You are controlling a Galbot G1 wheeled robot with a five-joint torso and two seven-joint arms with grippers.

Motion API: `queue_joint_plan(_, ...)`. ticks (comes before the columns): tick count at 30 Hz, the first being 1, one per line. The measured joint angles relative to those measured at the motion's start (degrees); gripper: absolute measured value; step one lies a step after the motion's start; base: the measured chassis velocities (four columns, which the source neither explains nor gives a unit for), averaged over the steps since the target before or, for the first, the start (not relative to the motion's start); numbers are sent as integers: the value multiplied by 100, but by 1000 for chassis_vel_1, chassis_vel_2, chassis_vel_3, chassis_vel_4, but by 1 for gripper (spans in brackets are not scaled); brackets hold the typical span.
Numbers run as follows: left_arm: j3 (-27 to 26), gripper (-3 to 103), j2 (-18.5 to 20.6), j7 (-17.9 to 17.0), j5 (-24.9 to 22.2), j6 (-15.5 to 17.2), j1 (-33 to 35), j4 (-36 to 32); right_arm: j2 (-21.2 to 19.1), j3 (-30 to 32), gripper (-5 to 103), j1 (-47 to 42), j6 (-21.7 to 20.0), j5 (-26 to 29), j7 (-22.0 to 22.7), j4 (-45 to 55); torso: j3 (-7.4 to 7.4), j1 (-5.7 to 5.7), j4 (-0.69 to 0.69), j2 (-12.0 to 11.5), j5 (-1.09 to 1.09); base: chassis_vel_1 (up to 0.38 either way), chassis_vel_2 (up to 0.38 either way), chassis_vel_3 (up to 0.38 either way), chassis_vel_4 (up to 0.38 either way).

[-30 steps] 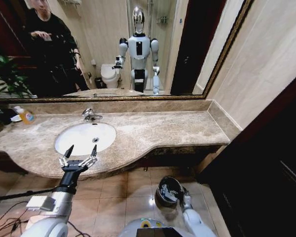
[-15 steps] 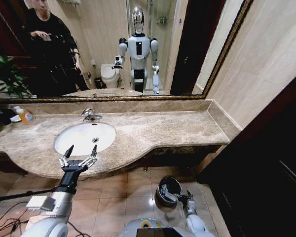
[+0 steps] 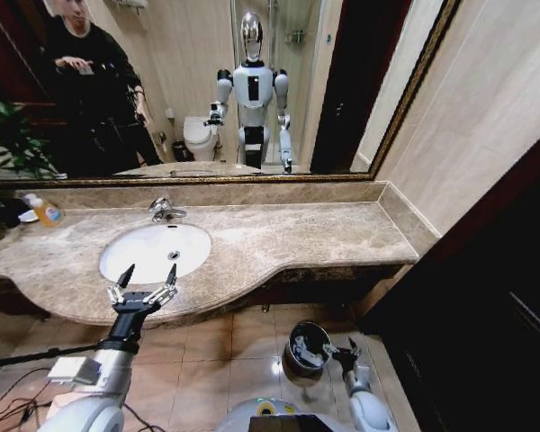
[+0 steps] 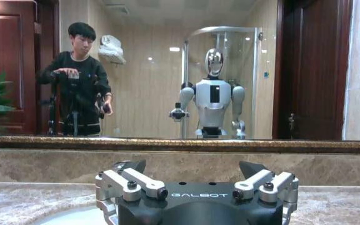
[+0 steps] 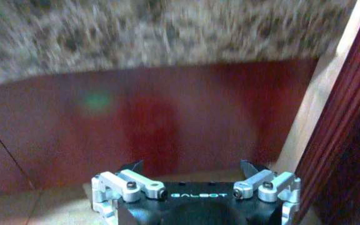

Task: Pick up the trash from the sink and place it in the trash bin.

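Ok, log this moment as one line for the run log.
left end effector: open, at sink front edge | right end effector: open, low beside trash bin | basin: no trash visible

White sink (image 3: 153, 249), mottled beige-brown marble counter (image 3: 297, 236), dark shiny trash bin (image 3: 307, 350), orange-liquid bottle (image 3: 46, 211)

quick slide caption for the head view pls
Left claw open at the sink rim; right claw open beside the trash bin on the floor.

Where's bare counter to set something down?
The marble counter is bare from the sink rightward to the side wall. It is crowded at the far left corner, around the orange-liquid bottle and plant.
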Motion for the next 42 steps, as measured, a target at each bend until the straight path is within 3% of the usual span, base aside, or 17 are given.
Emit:
queue_joint_plan(11, 0, 100, 0, 0, 0, 0, 0, 0, 112, 500, 100, -707, -24, -150, -27, 1470, 0, 0, 0, 0, -1, 0, 0, 0, 0)
queue_joint_plan(22, 0, 100, 0, 0, 0, 0, 0, 0, 90, 373, 100, -1148, -790, 103, 11, 3480, 0, 0, 0, 0, 0, 0, 0, 0, 0)
queue_joint_plan(29, 0, 100, 0, 0, 0, 0, 0, 0, 64, 365, 100, -1318, -1529, 232, 236, 4795, 0, 0, 0, 0, -2, 0, 0, 0, 0)
queue_joint_plan(34, 0, 100, 0, 0, 0, 0, 0, 0, -108, 153, 100, -1210, -2267, 299, 700, 5783, 0, -1, 0, 0, -1, 0, 0, 0, 0)
queue_joint_plan(42, 0, 100, 0, 0, 0, 0, 0, 0, -497, 164, 100, -976, -2445, 432, 765, 6147, 0, 0, 0, 0, 0, 0, 0, 0, 0)
